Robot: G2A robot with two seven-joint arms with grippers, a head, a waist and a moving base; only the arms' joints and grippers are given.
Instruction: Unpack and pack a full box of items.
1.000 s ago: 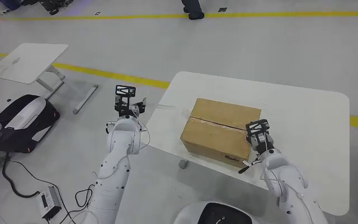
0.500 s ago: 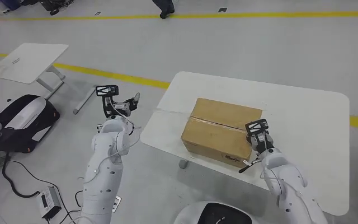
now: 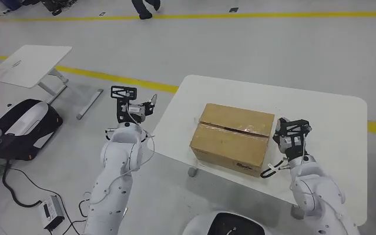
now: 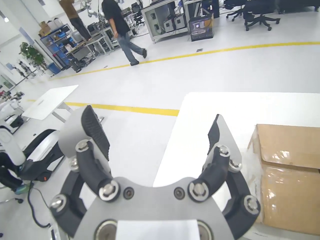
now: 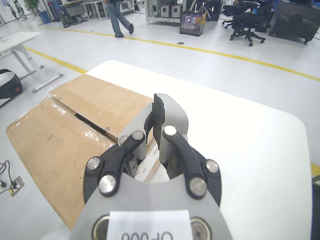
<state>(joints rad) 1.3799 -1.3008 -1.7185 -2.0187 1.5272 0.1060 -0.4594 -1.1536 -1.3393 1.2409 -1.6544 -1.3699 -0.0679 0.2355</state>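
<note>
Cardboard box (image 3: 232, 138) sits on the white tabletop (image 3: 329, 117) with its top flaps down, and clear tape runs along the centre seam, where a narrow dark gap shows. The left pincer (image 4: 152, 128) hangs off to the box's left, out past the tabletop's edge and well apart from the box, with its ribbed fingers (image 4: 95, 131) spread wide and nothing between them. The right pincer (image 5: 156, 111) is just beside the box's right end, above the tabletop, its fingers pressed together on nothing; whether it touches the cardboard cannot be told.
</note>
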